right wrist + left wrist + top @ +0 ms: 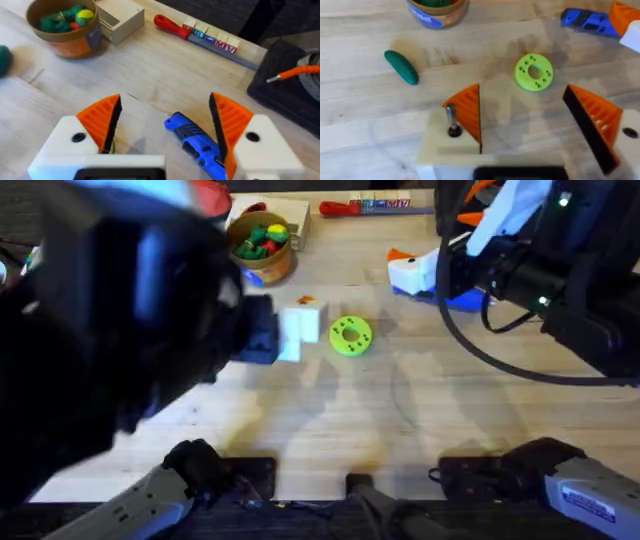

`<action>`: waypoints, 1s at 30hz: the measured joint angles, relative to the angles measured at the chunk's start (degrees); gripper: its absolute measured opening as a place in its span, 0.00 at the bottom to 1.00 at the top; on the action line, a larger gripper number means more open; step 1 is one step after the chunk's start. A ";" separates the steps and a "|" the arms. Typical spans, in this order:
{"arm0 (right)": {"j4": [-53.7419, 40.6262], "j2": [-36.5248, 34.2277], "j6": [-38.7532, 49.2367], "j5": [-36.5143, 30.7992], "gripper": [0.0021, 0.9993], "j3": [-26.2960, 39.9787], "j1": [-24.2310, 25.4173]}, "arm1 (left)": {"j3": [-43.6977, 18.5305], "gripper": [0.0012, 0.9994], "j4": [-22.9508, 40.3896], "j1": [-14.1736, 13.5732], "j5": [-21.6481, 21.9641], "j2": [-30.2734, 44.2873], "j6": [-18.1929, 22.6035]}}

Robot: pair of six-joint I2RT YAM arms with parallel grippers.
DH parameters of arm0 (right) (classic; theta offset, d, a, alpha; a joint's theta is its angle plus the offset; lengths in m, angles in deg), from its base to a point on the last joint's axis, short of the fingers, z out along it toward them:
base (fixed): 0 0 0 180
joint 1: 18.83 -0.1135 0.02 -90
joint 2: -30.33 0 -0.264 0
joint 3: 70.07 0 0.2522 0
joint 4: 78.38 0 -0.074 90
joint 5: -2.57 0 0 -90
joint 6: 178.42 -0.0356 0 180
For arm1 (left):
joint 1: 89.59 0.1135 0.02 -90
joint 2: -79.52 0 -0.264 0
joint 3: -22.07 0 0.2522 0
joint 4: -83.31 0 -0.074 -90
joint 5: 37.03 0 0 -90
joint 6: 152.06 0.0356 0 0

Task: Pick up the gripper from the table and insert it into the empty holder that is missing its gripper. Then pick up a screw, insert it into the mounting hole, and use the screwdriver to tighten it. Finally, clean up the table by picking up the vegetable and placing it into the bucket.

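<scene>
Bare wood at the near table (pixel 400 430) edge, left gripper (pixel 525 125) spread wide above one lime disc (pixel 534 72), one vegetable (pixel 401 67) lying beside the bucket (pixel 262 248), right gripper (pixel 165 125) released over one blue screwdriver (pixel 195 140), far edge crowded.

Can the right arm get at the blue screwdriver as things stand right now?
Probably yes. The right end effector hangs open just above the blue screwdriver, which lies on the table between its fingers, with nothing covering it.
</scene>
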 joint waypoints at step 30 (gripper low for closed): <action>-1.04 -0.02 -4.63 1.35 0.99 0.01 0.00 | -3.35 0.86 -15.09 47.24 -16.41 50.19 -1.00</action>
